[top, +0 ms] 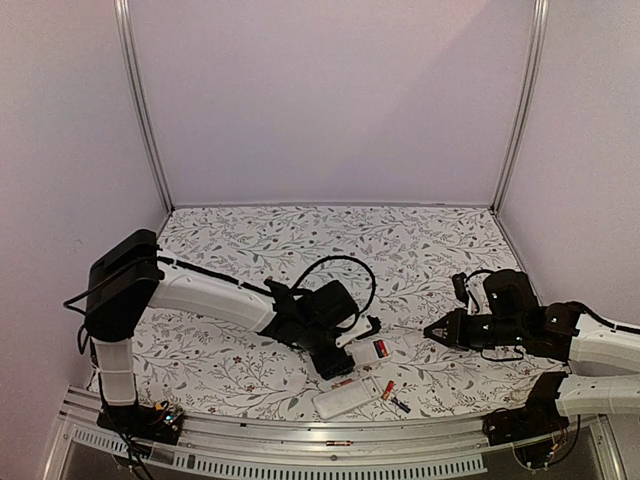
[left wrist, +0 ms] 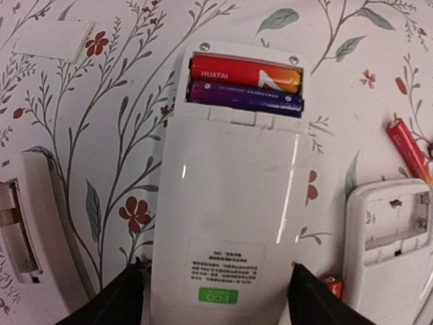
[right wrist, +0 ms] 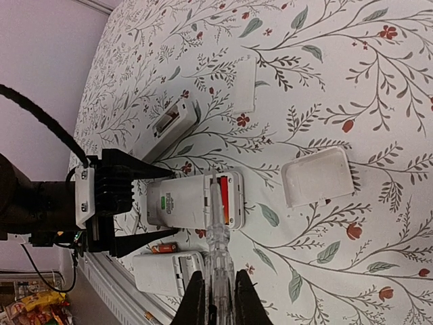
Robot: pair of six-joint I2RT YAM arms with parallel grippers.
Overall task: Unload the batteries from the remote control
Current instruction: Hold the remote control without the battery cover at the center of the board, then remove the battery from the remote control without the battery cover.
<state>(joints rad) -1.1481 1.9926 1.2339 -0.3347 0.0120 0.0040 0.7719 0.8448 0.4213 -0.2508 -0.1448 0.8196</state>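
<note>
Soft even light, faint glare on remote (left wrist: 230,203); edges prob. slightly blurred.

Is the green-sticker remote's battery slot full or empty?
Full: a red battery and a purple battery sit together in the uncovered slot of the remote.

The red-orange battery (left wrist: 243,73), in the open compartment at the top edge of the remote control (left wrist: 230,189), carries the brand HUATAI in white capitals. Near the remote's bottom edge, a green sticker (left wrist: 218,296) bears pale letters that look like ECO, though they are blurred. Just above it, a white label (left wrist: 226,259) holds lines of dark print too small to read.
</note>
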